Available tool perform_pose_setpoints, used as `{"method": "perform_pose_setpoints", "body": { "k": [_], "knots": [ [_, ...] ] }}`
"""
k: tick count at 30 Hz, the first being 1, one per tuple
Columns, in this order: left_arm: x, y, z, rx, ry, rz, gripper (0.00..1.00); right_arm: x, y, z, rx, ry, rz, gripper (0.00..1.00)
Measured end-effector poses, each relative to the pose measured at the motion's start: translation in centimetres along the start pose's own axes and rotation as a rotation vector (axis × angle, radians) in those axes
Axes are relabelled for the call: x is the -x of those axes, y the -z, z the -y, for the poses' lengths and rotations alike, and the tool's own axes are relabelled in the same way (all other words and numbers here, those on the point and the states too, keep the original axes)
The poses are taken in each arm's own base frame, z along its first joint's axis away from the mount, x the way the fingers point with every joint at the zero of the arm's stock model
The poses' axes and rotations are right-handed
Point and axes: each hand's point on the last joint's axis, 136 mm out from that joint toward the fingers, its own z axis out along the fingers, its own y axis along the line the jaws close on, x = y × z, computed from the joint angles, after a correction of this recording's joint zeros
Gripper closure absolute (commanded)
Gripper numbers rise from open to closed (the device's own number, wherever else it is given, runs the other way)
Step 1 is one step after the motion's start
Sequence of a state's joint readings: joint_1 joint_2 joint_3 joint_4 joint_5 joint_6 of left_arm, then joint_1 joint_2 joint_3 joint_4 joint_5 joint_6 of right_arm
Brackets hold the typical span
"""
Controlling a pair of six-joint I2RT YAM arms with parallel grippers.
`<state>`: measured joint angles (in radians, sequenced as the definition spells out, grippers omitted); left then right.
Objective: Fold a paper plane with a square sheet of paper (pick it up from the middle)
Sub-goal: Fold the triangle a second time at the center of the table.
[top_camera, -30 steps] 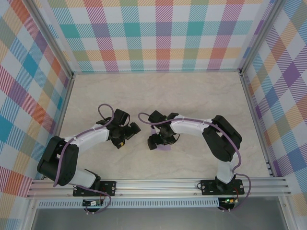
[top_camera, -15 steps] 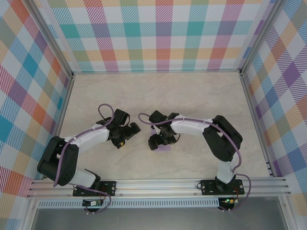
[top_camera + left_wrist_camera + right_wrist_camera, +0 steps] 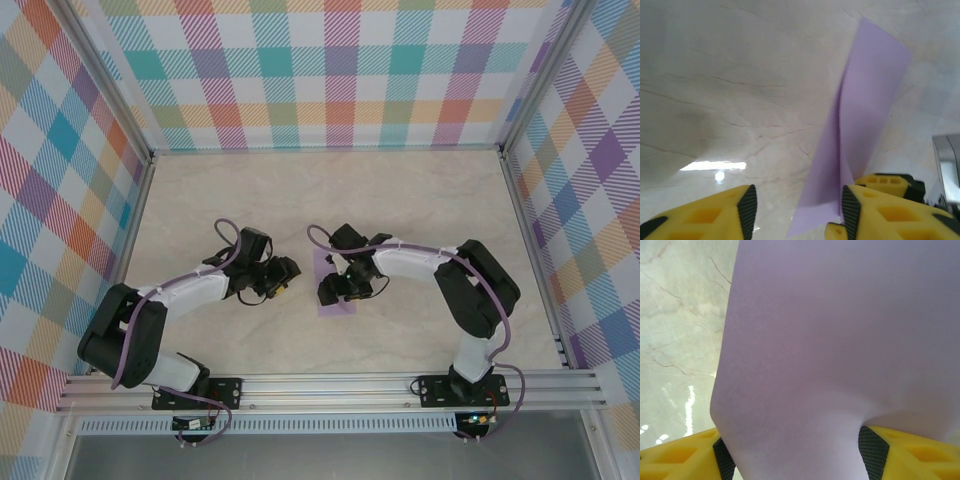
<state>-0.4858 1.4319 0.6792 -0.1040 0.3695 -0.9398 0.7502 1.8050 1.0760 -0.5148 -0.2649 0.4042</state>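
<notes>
Bunching the square sheet of paper (image 3: 840, 340) mid-way across the bench (image 3: 740, 75), our right end effector (image 3: 795, 450) straddles it; we cannot tell if it grips. Our left end effector (image 3: 795, 205), at its nine o'clock, has its fingers apart. Squeezing off-centre could crease it crooked.

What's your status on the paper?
Left fingers open beside sheet. Right fingers straddle sheet, grip unclear. Sheet creased lengthwise. Nothing in the way.

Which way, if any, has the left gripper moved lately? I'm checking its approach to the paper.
Yes. The left gripper went right, away from the left frame rail, toward the square sheet of paper.
</notes>
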Motion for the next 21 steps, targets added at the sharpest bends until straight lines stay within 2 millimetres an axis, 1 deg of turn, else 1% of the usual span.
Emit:
{"method": "perform_pose_setpoints", "body": {
  "k": [3,6,11,14,21],
  "knots": [
    [-1.0,-0.8,0.7,-0.035,-0.015,-0.037,0.64,0.0,0.1,0.0,0.044,-0.016,0.001,0.32],
    [-2.3,-2.1,1.2,-0.051,-0.037,-0.082,0.71,0.1,0.3,0.0,0.072,-0.026,0.001,0.32],
    [-4.6,-4.2,1.1,-0.032,-0.060,-0.162,0.81,0.1,0.4,0.0,0.099,-0.033,0.003,0.32],
    [-5.0,-5.0,1.1,-0.030,-0.062,-0.176,0.85,0.1,0.5,-0.1,0.117,-0.035,0.008,0.32],
    [-5.2,-5.9,1.7,-0.064,-0.053,-0.189,0.88,0.2,0.9,0.1,0.157,-0.046,0.022,0.32]
  ]
}}
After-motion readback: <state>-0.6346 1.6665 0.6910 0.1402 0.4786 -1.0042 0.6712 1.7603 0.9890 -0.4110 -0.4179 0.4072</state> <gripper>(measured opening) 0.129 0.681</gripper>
